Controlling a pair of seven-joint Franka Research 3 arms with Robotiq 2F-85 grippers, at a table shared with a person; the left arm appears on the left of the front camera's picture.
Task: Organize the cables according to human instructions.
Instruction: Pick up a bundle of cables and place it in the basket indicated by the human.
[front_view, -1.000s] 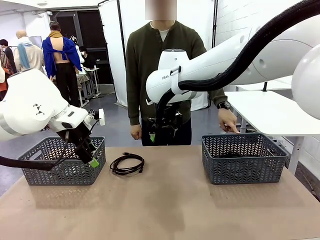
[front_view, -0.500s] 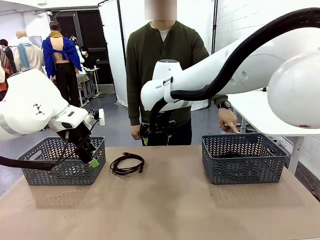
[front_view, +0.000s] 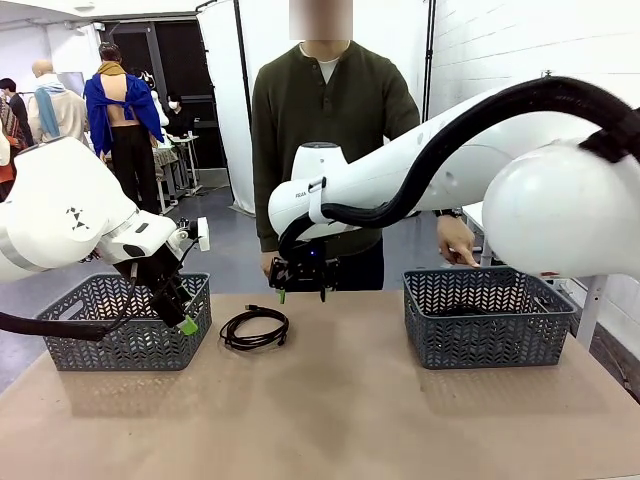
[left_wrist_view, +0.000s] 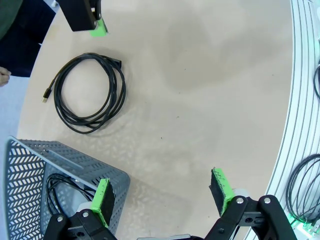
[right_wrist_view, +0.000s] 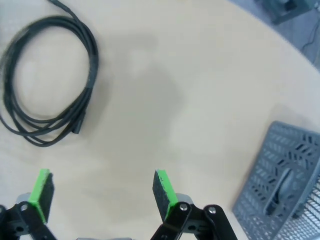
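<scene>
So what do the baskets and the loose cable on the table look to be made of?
Baskets: likely moulded plastic, matte grey, with a uniform chevron cut-out lattice. Cable: probably rubber or plastic sheathing, slightly glossy black, lying in soft loops with a small plug end.

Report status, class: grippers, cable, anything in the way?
Both grippers open, empty: left gripper by left basket, right gripper above table. Coiled cable on table, untouched. Nothing blocking.

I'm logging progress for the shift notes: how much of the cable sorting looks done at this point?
Partly done. A coiled black cable already lies in the left grey plastic basket, and something dark sits in the right grey basket. Nothing is in hand: the right hand hovers open near the one coiled black cable on the table, and the left hand is open and empty. That cable remains to be placed.
</scene>
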